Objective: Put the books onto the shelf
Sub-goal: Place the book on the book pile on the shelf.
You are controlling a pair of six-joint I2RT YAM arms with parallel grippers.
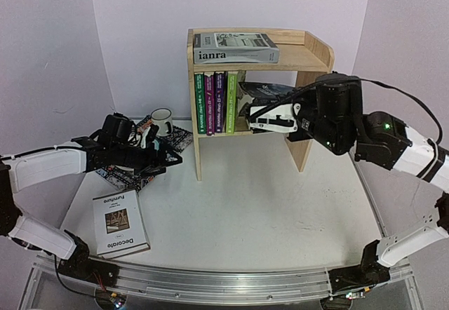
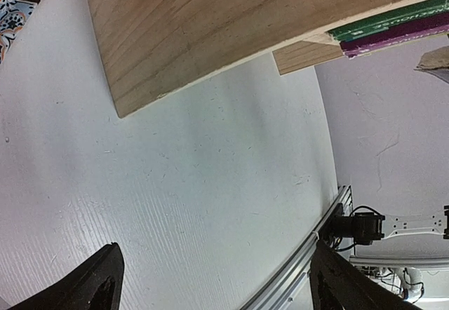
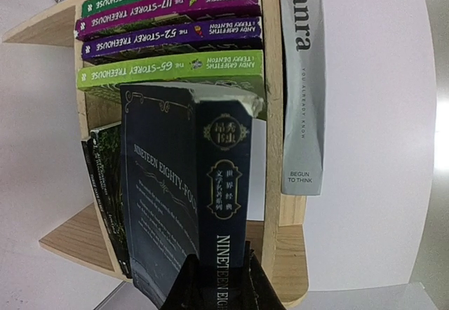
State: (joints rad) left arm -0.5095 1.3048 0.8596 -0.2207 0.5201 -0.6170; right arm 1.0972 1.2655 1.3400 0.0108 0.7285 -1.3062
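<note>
Nearest, by the table's [image 1: 245,212] near-left corner, the thick white "Decorate" book [image 1: 121,222] lies flat, glossy cover up, long axis running roughly near to far. Just beyond it the left gripper [image 1: 164,157] hovers with its jaws spread wide and empty above the patterned mat [image 1: 112,177], a white mug [image 1: 162,120] behind it; this arm is by far the nearer to "Decorate", which lies behind and below its jaws, towards the near edge. Farther back, near the table's far edge, stands the pale pine shelf [image 1: 198,149], grain plain on its flat side panels. In its lower tier four thin paperbacks [image 1: 215,102], green and purple, stand upright against the left panel. The right gripper [image 3: 221,275] is clamped on the foot of a dark blue book [image 3: 186,184] with a worn top corner, its long axis pointing straight away from the jaws into that tier, crosswise to the upright spines. On top lies the grey "ianra" book [image 1: 235,48], flat.
</note>
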